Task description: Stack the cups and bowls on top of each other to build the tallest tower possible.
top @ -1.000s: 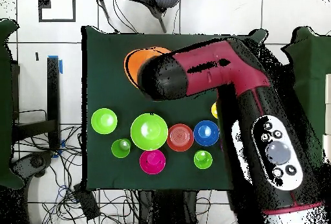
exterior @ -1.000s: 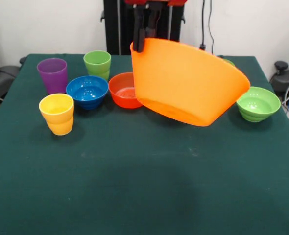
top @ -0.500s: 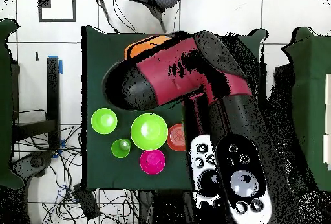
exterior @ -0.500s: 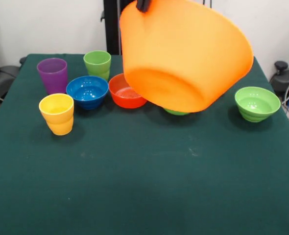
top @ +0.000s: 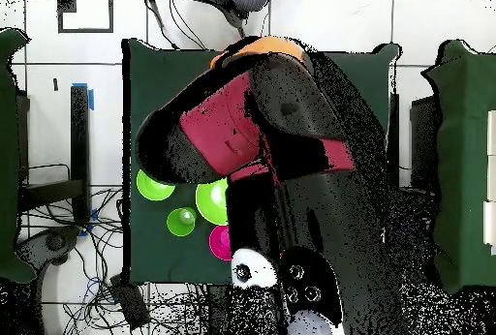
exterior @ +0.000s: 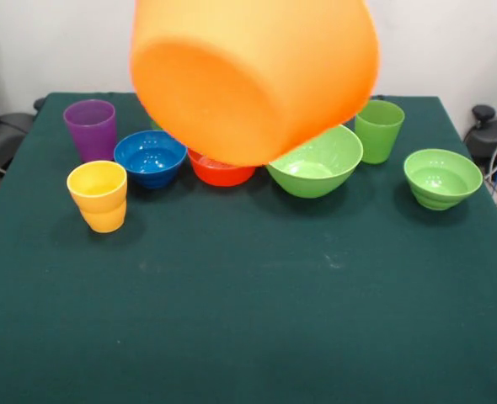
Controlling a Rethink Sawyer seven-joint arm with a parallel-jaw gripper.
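The huge orange bowl [exterior: 248, 76] hangs tilted high above the table, its underside facing the front view; overhead only a sliver of its rim [top: 262, 48] shows past the arm [top: 242, 137]. My gripper is hidden behind the bowl and under the arm, carrying it. On the table stand a purple cup [exterior: 90, 128], a yellow cup [exterior: 98, 195], a blue bowl [exterior: 150, 156], a red-orange bowl [exterior: 219, 171], a large light green bowl [exterior: 314, 164], a green cup [exterior: 378, 130] and a small green bowl [exterior: 441, 178]. A pink bowl [top: 219, 242] peeks out overhead.
The dark green table cloth [exterior: 248, 320] is bare across its near half in the front view. All standing cups and bowls line the far half. Overhead, the arm covers most of the table's middle and right.
The orange bowl rose and swung left and toward the front camera, uncovering the large green bowl and a green cup. Overhead, the arm swept across and now hides the red-orange and blue bowls.
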